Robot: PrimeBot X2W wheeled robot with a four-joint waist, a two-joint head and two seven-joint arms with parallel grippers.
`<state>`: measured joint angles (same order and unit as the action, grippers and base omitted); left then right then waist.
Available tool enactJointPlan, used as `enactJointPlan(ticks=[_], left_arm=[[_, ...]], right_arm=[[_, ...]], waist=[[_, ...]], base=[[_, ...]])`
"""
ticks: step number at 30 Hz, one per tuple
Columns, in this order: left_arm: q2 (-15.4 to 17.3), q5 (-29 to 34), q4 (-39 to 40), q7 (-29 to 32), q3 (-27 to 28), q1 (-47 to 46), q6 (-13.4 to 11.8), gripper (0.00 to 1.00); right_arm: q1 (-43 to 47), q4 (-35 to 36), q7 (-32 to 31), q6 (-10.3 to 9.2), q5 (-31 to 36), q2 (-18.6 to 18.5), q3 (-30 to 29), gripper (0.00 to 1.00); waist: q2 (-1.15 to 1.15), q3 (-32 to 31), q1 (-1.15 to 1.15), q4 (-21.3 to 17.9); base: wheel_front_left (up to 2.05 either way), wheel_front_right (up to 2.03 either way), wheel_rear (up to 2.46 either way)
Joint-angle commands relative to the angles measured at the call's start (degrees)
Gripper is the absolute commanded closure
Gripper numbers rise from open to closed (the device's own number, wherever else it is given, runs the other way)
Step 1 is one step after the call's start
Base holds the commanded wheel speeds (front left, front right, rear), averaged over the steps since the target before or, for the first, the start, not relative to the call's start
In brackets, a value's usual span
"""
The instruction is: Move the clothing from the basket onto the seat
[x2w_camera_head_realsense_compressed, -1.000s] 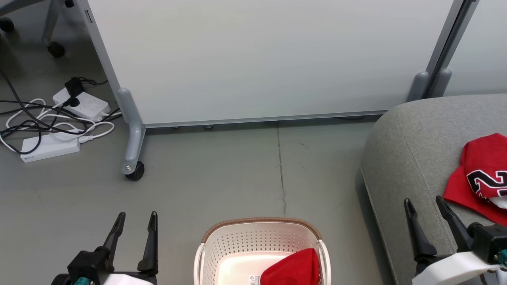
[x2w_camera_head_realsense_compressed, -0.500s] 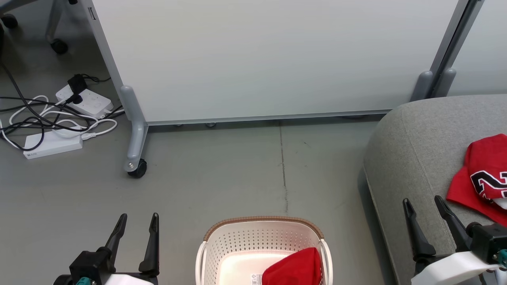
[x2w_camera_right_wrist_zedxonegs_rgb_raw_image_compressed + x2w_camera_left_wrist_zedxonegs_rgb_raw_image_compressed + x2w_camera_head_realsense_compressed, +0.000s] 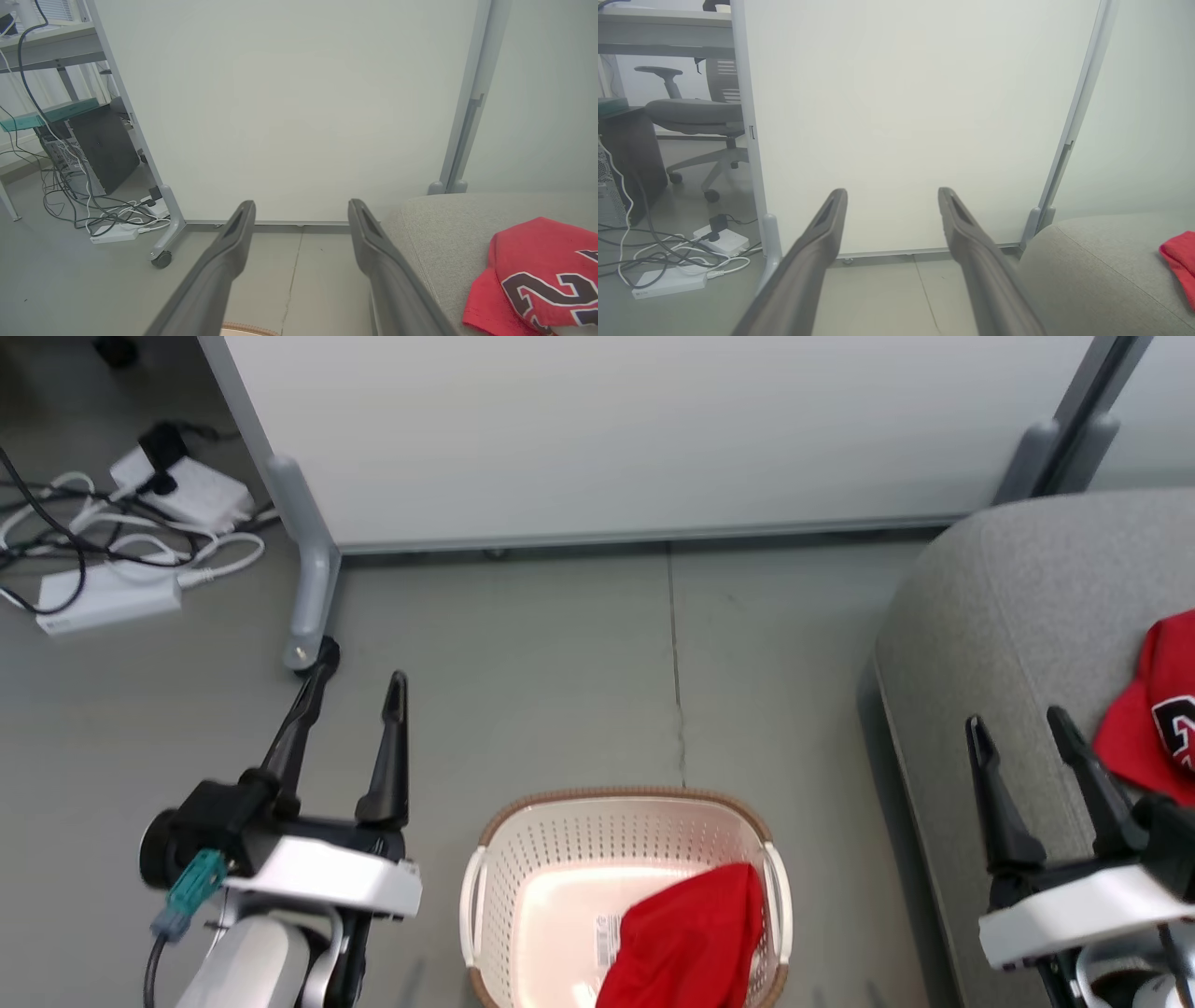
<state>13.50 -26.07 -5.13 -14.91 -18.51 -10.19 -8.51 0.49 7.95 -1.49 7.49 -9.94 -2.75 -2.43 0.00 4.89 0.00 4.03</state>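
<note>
**Head view**
- Cream-white perforated plastic basket with brown woven-look rim (image 3: 624, 795): set on the grey floor (image 3: 560, 653) at 6 o'clock.
- Plain red fabric garment (image 3: 695, 938): heaped in the basket's 4 o'clock corner against the wall. A barcode sticker (image 3: 607, 938) is seen on the basket floor just beside it.
- Large grey upholstered seat with rounded corner (image 3: 1008, 607): at 3 o'clock, apart from the basket.
- Red sports jersey with black-and-white lettering (image 3: 1153, 709): laid on the seat, cut by the frame edge.
- Left gripper (image 3: 362, 670): at 8 o'clock over bare floor, jaws apart, nothing held.
- Right gripper (image 3: 1015, 721): at 4 o'clock over the seat's edge, jaws apart, nothing held, near the jersey.
- White partition panel on castors (image 3: 607, 429): at 12 o'clock.
- White power strips with tangled cables (image 3: 107, 602): at 10 o'clock.

**Left wrist view**
- Jaws are seen parted, with nothing between them; the panel is faced.
- Grey office chair (image 3: 691, 112): at 9 o'clock.
- The seat is at 4 o'clock, with an edge of red cloth lying on it.

**Right wrist view**
- Jaws are seen parted, with nothing between them.
- The jersey is on the seat at 4 o'clock.
- Black computer tower (image 3: 100, 144): at 9 o'clock.
- A sliver of the basket's brown rim is at 6 o'clock.
</note>
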Motion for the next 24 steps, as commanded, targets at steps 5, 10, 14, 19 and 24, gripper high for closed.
enactJointPlan(ticks=[5, 10, 14, 19, 24], left_arm=[[-2.5, 1.9, -6.8, -0.2, -3.7, -8.6, 4.2, 0.00], [-4.9, 3.2, -15.0, -0.2, -7.1, -13.9, 7.5, 0.00], [-6.4, 3.7, -22.5, 0.0, -9.6, -18.2, 10.5, 0.00], [-7.7, 3.5, -29.7, 1.0, -11.7, -22.5, 12.9, 0.00], [-8.3, 1.7, -38.4, 3.3, -14.5, -27.8, 15.4, 0.00]], right_arm=[[-5.8, 2.8, 0.3, 0.01, 1.1, -0.3, 0.2, 0.00], [-9.8, 3.8, 1.3, 0.01, 1.1, -0.3, 0.7, 0.00], [-12.5, 4.4, 2.6, 0.01, 0.4, -0.2, 1.7, 0.00], [-15.1, 4.9, 4.2, 0.01, -0.3, -0.2, 3.0, 0.00], [-18.2, 4.5, 6.5, 0.01, -1.5, -0.2, 4.9, 0.00]], waist=[[0.00, 12.9, 0.00, -3.1], [0.00, 20.5, 0.00, -5.9], [0.00, 26.4, 0.00, -8.5], [0.00, 32.2, 0.00, -11.4], [0.00, 38.6, 0.00, -15.1]], base=[[0.00, 0.00, 0.00], [0.00, 0.00, 0.00], [0.00, 0.00, 0.00], [0.00, 0.00, 0.00], [0.00, 0.00, 0.00]])
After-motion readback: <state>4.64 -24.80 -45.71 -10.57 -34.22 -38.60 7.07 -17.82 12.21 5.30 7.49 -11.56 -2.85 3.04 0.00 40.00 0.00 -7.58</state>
